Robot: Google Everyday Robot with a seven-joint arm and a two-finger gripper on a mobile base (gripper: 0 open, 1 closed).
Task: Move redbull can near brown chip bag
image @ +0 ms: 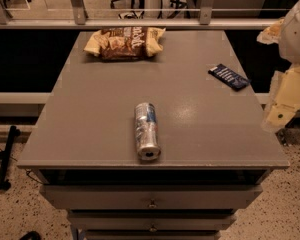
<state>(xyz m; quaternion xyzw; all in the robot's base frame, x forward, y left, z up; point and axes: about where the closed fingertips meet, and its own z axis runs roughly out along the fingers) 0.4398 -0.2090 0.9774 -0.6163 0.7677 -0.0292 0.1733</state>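
Grey tabletop [85, 119] seen from the front and above, with the robot's arm entering at the right margin. The redbull can [147, 130] lies on its side near the front edge, roughly midway across, with its shiny round end facing the viewer and its long axis running toward the back. The brown chip bag [125, 42] lies flat at the back of the tabletop, left of centre and well apart from the can, with a wide stretch of bare surface between the two. A flat dark blue packet [229, 77] rests near the right edge, touching neither of them. The cream-coloured end effector [281, 105] hangs beyond the right edge of the tabletop, beside the front right corner, clear of the surface and in contact with nothing; whether it is spread or pressed together cannot be told from this view. Below the tabletop, drawer fronts [152, 196] with small knobs face the viewer, above a speckled floor [270, 219].
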